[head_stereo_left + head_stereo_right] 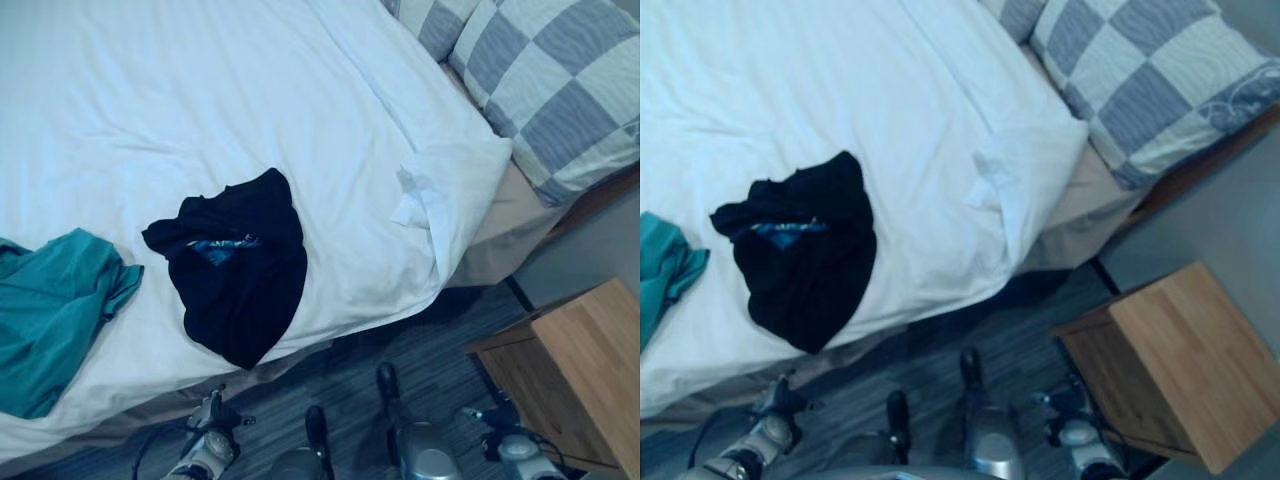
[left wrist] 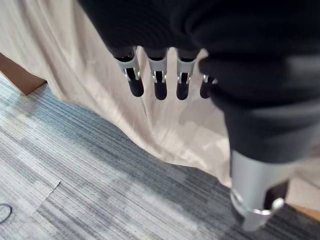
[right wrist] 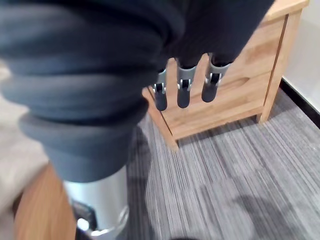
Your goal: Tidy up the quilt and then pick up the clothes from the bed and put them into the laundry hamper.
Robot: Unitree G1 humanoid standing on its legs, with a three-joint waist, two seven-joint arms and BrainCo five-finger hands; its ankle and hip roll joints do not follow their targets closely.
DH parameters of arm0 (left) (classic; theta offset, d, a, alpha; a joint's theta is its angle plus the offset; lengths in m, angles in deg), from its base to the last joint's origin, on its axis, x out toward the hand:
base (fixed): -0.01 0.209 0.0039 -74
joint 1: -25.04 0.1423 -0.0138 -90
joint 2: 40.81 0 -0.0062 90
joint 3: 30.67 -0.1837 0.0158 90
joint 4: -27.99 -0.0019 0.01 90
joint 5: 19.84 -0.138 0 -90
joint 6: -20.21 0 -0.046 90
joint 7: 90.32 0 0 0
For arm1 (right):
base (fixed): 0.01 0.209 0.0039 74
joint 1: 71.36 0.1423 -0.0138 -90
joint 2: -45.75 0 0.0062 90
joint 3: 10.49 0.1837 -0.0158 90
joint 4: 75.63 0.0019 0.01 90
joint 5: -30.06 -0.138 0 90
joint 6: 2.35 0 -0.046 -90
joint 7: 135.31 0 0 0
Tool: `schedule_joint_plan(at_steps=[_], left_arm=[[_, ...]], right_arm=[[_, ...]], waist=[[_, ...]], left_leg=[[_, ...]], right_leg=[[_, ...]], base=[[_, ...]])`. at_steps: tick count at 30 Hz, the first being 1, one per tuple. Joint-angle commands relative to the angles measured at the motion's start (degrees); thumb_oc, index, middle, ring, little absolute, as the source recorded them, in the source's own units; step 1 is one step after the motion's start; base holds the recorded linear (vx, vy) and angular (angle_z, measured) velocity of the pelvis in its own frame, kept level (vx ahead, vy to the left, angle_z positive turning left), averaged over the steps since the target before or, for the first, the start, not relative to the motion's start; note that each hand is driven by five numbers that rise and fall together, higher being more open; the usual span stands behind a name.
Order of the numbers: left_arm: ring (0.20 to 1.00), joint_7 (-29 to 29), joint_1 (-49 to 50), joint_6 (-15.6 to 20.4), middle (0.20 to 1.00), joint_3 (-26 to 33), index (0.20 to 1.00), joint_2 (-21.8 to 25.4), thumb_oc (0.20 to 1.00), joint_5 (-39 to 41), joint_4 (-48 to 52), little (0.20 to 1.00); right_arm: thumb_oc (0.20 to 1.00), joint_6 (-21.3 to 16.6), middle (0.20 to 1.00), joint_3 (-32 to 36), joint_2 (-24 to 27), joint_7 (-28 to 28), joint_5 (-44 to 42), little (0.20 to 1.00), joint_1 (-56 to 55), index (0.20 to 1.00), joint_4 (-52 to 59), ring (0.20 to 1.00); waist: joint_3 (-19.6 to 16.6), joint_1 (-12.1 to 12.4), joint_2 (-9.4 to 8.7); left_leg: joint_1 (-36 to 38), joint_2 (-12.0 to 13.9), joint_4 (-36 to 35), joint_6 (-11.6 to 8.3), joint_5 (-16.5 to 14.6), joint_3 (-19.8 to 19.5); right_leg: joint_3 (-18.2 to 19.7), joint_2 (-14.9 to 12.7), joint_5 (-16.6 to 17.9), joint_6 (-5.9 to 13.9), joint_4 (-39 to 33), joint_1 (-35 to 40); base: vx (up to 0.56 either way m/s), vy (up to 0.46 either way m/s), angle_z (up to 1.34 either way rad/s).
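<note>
A white quilt (image 1: 200, 110) covers the bed, and its near right corner (image 1: 440, 190) is folded back and rumpled. On the quilt near the bed's front edge lies a black garment (image 1: 235, 265), crumpled. A teal garment (image 1: 50, 320) sprawls at the left by the same edge. My left hand (image 2: 160, 85) hangs low beside the beige bed skirt (image 2: 100, 90), with straight fingers and nothing in it. My right hand (image 3: 183, 92) hangs open and empty over the carpet, in front of the wooden nightstand. Both hands are well below the clothes.
Two grey-and-white checked pillows (image 1: 560, 90) lie at the head of the bed, at the upper right. A wooden nightstand (image 1: 580, 370) stands on the grey carpet (image 3: 240, 170) to the right of the bed.
</note>
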Motion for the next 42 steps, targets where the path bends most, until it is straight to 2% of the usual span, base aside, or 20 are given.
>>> schedule_joint_plan(at_steps=[1, 4, 5, 6, 7, 8, 9, 10, 12, 14, 17, 20, 24, 26, 27, 29, 34, 39, 40, 42], left_arm=[[1.0, 0.72, -0.64, 1.12, 1.0, -0.39, 1.0, 0.6, 1.0, -1.55, 0.08, 1.0], [1.0, -0.02, -1.83, 1.3, 1.0, 0.55, 1.0, -0.22, 1.0, -1.9, 0.79, 1.0], [1.0, -0.02, -1.83, 1.31, 1.0, 0.52, 1.0, -0.3, 1.0, -1.91, 0.78, 1.0], [1.0, -0.17, -1.72, 1.93, 1.0, 0.03, 1.0, -0.71, 1.0, -2.28, 0.66, 1.0], [1.0, -0.17, -1.77, 1.94, 1.0, 0.06, 1.0, -0.78, 1.0, -2.29, 0.64, 1.0], [1.0, -0.28, -1.68, 2.32, 1.0, -0.55, 1.0, -0.92, 1.0, -2.32, 0.8, 1.0], [1.0, -0.28, -1.71, 2.32, 1.0, -0.51, 1.0, -0.96, 1.0, -2.33, 0.79, 1.0], [1.0, -0.18, -2.62, 2.71, 1.0, -1.61, 1.0, -1.16, 1.0, -1.58, 0.69, 1.0], [1.0, -0.05, -3.12, 2.8, 1.0, -1.88, 1.0, -1.25, 1.0, -1.35, 0.74, 1.0], [1.0, 0.38, -4.81, 3.34, 1.0, -4.02, 1.0, -1.07, 1.0, -0.32, 1.12, 1.0], [1.0, 0.62, -4.65, 3.69, 1.0, -4.54, 1.0, -0.68, 1.0, 0.04, 1.65, 1.0], [1.0, 1.01, -4.69, 4.18, 1.0, -5.87, 1.0, 0.74, 1.0, 1.21, 2.55, 1.0], [1.0, 1.14, -4.59, 4.34, 1.0, -6.09, 1.0, 0.89, 1.0, 1.39, 3.05, 1.0], [1.0, 1.56, -4.73, 4.85, 1.0, -6.81, 1.0, 1.2, 1.0, 2.05, 4.0, 1.0], [1.0, 1.56, -4.73, 4.85, 1.0, -6.72, 1.0, 1.14, 1.0, 2.05, 4.0, 1.0], [1.0, 1.46, -4.82, 4.96, 1.0, -6.69, 1.0, 0.99, 1.0, 2.23, 4.02, 1.0], [1.0, 1.35, -5.51, 4.71, 1.0, -6.45, 1.0, 0.41, 1.0, 2.11, 3.24, 1.0], [1.0, 1.05, -6.93, 4.04, 1.0, -6.01, 1.0, 0.06, 1.0, 1.77, 2.18, 1.0], [1.0, 0.64, -6.65, 3.63, 1.0, -5.65, 1.0, -0.62, 1.0, 0.8, 1.43, 1.0], [1.0, 0.51, -6.57, 3.47, 1.0, -5.68, 1.0, -0.8, 1.0, 0.47, 1.11, 1.0]], right_arm=[[1.0, -1.91, 1.0, 3.91, 7.69, -3.46, -2.19, 1.0, 1.31, 1.0, 4.32, 1.0], [1.0, -2.16, 1.0, 9.47, 15.5, -3.3, 1.89, 1.0, -2.94, 1.0, 17.26, 1.0], [1.0, -2.12, 1.0, 9.56, 15.56, -3.28, 1.92, 1.0, -3.05, 1.0, 17.36, 1.0], [1.0, -2.6, 1.0, 10.09, 20.86, -4.78, 5.02, 1.0, -0.21, 1.0, 19.18, 1.0], [1.0, -2.58, 1.0, 10.1, 20.92, -4.78, 5.04, 1.0, -0.18, 1.0, 19.19, 1.0], [1.0, -3.18, 1.0, 9.67, 25.05, -5.88, 7.71, 1.0, 3.47, 1.0, 22.73, 1.0], [1.0, -3.14, 1.0, 9.66, 25.09, -5.88, 7.74, 1.0, 3.52, 1.0, 22.76, 1.0], [1.0, -3.66, 1.0, 7.19, 29.2, -6.87, 10.07, 1.0, 10.05, 1.0, 25.74, 1.0], [1.0, -3.49, 1.0, 5.55, 30.64, -7.1, 11.22, 1.0, 13.03, 1.0, 26.17, 1.0], [1.0, -2.83, 1.0, -1.49, 35.32, -7.55, 13.51, 1.0, 25.68, 1.0, 26.17, 1.0], [1.0, -2.48, 1.0, -6.89, 37.3, -7.76, 13.88, 1.0, 33.56, 1.0, 24.84, 1.0], [1.0, -1.28, 1.0, -16.97, 38.91, -7.52, 14.94, 1.0, 48.1, 1.0, 21.41, 1.0], [1.0, -0.93, 1.0, -21.53, 37.81, -7.37, 14.68, 1.0, 54.03, 1.0, 18.0, 1.0], [1.0, -0.29, 1.0, -27.56, 35.15, -5.84, 14.12, 1.0, 60.35, 1.0, 11.78, 1.0], [0.912, -0.35, 0.912, -27.78, 35.09, -5.85, 14.07, 0.912, 60.61, 0.912, 11.62, 0.912], [0.2, 0.06, 0.2, -29.52, 33.24, -4.15, 13.95, 0.2, 60.61, 0.2, 8.26, 0.2], [0.2, 0.29, 0.2, -28.75, 31.27, -2.61, 14.54, 0.2, 56.78, 0.2, 7.2, 0.2], [0.2, -0.11, 0.2, -24.35, 32.82, -2.12, 14.2, 0.2, 49.06, 0.2, 10.42, 0.2], [0.2, -0.41, 0.2, -18.29, 33.81, -2.74, 13.19, 0.2, 41.77, 0.2, 12.35, 0.2], [0.2, -0.39, 0.2, -15.28, 33.75, -3.22, 12.38, 0.2, 38.69, 0.2, 12.76, 0.2]], waist=[[0.72, -1.2, 1.03], [0.35, -2.66, 1.42], [0.31, -2.71, 1.53], [0.7, -2.32, 1.94], [0.69, -2.38, 2.03], [1.32, -1.8, 2.24], [1.32, -1.85, 2.29], [2.71, -0.92, 2.43], [3.08, -0.62, 2.45], [5.13, 1.22, 2.31], [6.23, 1.83, 2.43], [8.55, 3.87, 3.27], [9.34, 4.2, 3.95], [10.74, 5.19, 5.2], [10.75, 5.06, 5.24], [11.14, 5.39, 5.55], [10.78, 5.3, 5.45], [9.85, 4.46, 4.49], [8.95, 3.75, 3.61], [8.59, 3.62, 3.31]], left_leg=[[-1.12, 5.82, 0.1, -4.51, -2.39, 3.68], [-1.71, 6.73, 0.1, -5.27, -2.38, 3.26], [-1.76, 6.75, 0.1, -5.27, -2.38, 3.18], [-2.59, 7.11, 0.1, -5.68, -1.99, 2.54], [-2.64, 7.14, 0.1, -5.69, -1.99, 2.49], [-3.54, 7.38, 0.1, -5.86, -1.55, 2.12], [-3.58, 7.4, 0.1, -5.87, -1.55, 2.1], [-4.58, 7.51, 0.1, -5.87, -1.24, 1.23], [-5.47, 7.52, 0.1, -5.92, -0.79, 1.0], [-7.8, 7.61, 0.1, -5.99, 0.27, 0.42], [-9.21, 7.66, 0.1, -6.07, 0.83, 0.37], [-11.79, 7.52, 0.14, -6.2, 1.91, -0.08], [-12.77, 7.45, 0.1, -6.25, 2.25, -0.38], [-14.34, 7.28, 0.1, -6.29, 2.86, -0.82], [-14.38, 7.28, 0.1, -6.3, 2.87, -0.85], [-14.57, 7.2, 0.1, -6.27, 2.97, -1.37], [-13.51, 7.12, 0.1, -6.24, 2.73, -1.81], [-11.99, 7.25, 0.1, -6.35, 2.16, -1.75], [-11.3, 7.19, 0.1, -6.39, 1.69, -1.67], [-11.13, 7.22, 0.1, -6.38, 1.59, -1.6]], right_leg=[[1.77, 0.99, -7.43, 2.65, 4.43, 2.66], [0.89, 1.16, -7.65, 2.29, 4.18, 2.49], [0.8, 1.17, -7.65, 2.28, 4.16, 2.5], [0.05, 1.2, -7.63, 2.1, 3.94, 2.15], [0.01, 1.22, -7.64, 2.09, 3.96, 2.12], [-0.15, 1.56, -7.72, 1.95, 4.31, 1.41], [-0.16, 1.57, -7.74, 1.95, 4.36, 1.36], [0.05, 2.22, -8.39, 1.71, 5.36, 0.08], [0.15, 2.46, -8.32, 1.55, 5.77, -0.94], [0.05, 2.91, -8.75, 1.1, 7.66, -3.71], [-0.09, 3.09, -8.85, 0.96, 8.86, -5.52], [-0.36, 3.34, -8.95, 0.9, 10.52, -8.34], [-0.53, 3.26, -9.03, 0.94, 11.27, -9.68], [-0.68, 3.33, -9.39, 0.92, 12.52, -11.49], [-0.71, 3.32, -9.42, 0.91, 12.57, -11.55], [-0.87, 3.47, -9.78, 0.87, 13.19, -11.73], [-1.08, 3.72, -10.28, 0.77, 13.14, -10.56], [-1.33, 3.57, -10.09, 0.92, 12.18, -8.74], [-1.35, 3.32, -9.54, 1.14, 10.89, -7.41], [-1.42, 3.18, -9.3, 1.19, 10.42, -7.02]], base=[[0.17, -0.215, 0.14], [0.11, -0.117, 0.05], [0.07, -0.114, -0.07], [0.01, -0.057, -0.06], [0.01, -0.094, 0.01], [0.0, -0.038, 0.11], [-0.01, -0.084, 0.06], [-0.01, -0.051, 0.07], [-0.04, -0.064, 0.03], [-0.07, -0.099, 0.17], [-0.05, -0.069, 0.11], [-0.03, -0.05, 0.08], [-0.01, -0.024, 0.07], [-0.03, -0.037, 0.2], [-0.01, -0.027, 0.06], [-0.01, -0.021, 0.05], [0.01, 0.002, 0.04], [0.0, 0.007, 0.12], [0.0, -0.009, 0.08], [-0.01, -0.007, 0.1]])
